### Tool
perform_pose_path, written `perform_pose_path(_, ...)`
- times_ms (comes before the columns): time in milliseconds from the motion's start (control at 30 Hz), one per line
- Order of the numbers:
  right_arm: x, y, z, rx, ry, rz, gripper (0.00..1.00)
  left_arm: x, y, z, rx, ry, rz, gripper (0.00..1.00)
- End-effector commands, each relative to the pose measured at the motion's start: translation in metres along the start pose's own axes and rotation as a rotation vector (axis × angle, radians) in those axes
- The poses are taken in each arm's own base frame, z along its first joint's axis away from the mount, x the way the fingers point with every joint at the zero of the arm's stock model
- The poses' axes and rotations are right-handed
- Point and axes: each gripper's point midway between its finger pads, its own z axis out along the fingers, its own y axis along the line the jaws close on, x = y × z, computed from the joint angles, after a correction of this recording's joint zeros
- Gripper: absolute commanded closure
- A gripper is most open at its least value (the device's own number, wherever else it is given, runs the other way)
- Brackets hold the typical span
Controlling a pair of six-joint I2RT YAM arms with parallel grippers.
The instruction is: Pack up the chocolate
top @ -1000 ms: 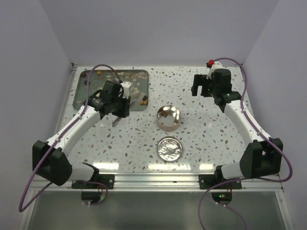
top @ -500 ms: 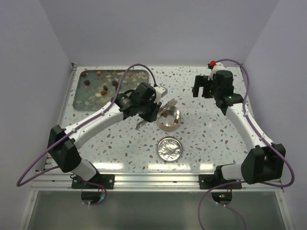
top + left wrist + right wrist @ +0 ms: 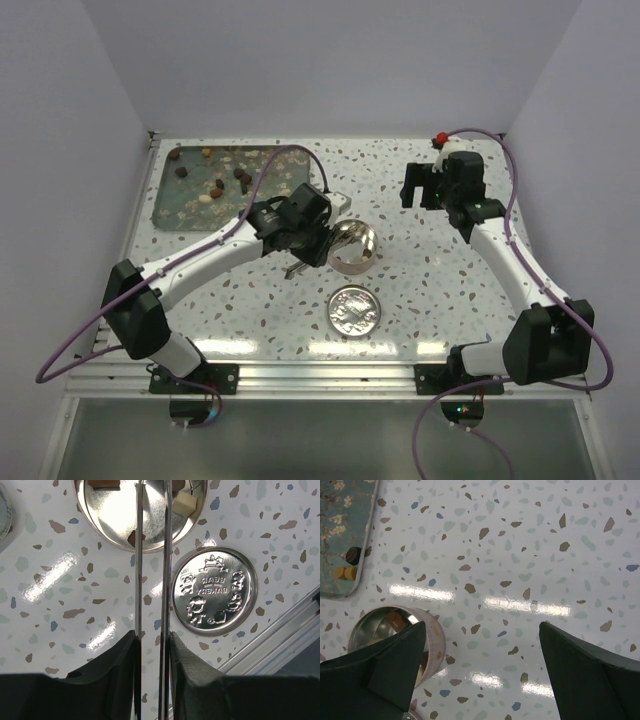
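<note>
The round metal tin (image 3: 352, 247) stands mid-table with a few chocolate lumps inside, brown and cream (image 3: 183, 502). More chocolate lumps (image 3: 215, 187) lie on the blue-green tray (image 3: 270, 165) at the back left. My left gripper (image 3: 316, 240) is shut on metal tweezers (image 3: 152, 580), whose two blades reach over the tin's (image 3: 115, 515) rim; the tips are cut off at the top of the left wrist view. My right gripper (image 3: 425, 186) is open and empty at the back right, above bare table to the right of the tin (image 3: 395, 630).
The embossed tin lid (image 3: 355, 309) lies flat in front of the tin, also in the left wrist view (image 3: 215, 592). The tray corner (image 3: 345, 510) with three lumps (image 3: 351, 556) shows in the right wrist view. White walls enclose the table.
My left arm swung right from the tray to the tin with the tweezers, then settled with the blades over the tin. The right arm barely moved.
</note>
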Motion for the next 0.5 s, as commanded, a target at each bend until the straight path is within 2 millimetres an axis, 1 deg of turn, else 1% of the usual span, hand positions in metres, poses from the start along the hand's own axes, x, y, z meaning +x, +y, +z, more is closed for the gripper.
perform_pose_path(0, -0.011, 0.003, -0.010, -0.011, -0.046, 0.000, 0.02, -0.003, -0.003, -0.009, -0.003, -0.024, -0.009, 0.65)
perform_pose_path(133, -0.009, 0.002, -0.010, -0.008, -0.043, 0.001, 0.01, -0.003, -0.003, -0.010, -0.004, -0.029, -0.009, 0.62)
perform_pose_path(267, -0.010, 0.003, -0.010, -0.008, -0.045, 0.002, 0.02, -0.002, -0.001, -0.010, -0.022, -0.025, -0.002, 0.61)
perform_pose_path(433, -0.011, 0.003, -0.011, -0.007, -0.048, 0.002, 0.02, -0.009, 0.000, -0.014, -0.028, -0.050, -0.008, 0.61)
perform_pose_path(467, -0.011, 0.002, -0.011, -0.005, -0.048, 0.000, 0.01, -0.012, 0.004, -0.016, -0.057, -0.062, -0.007, 0.61)
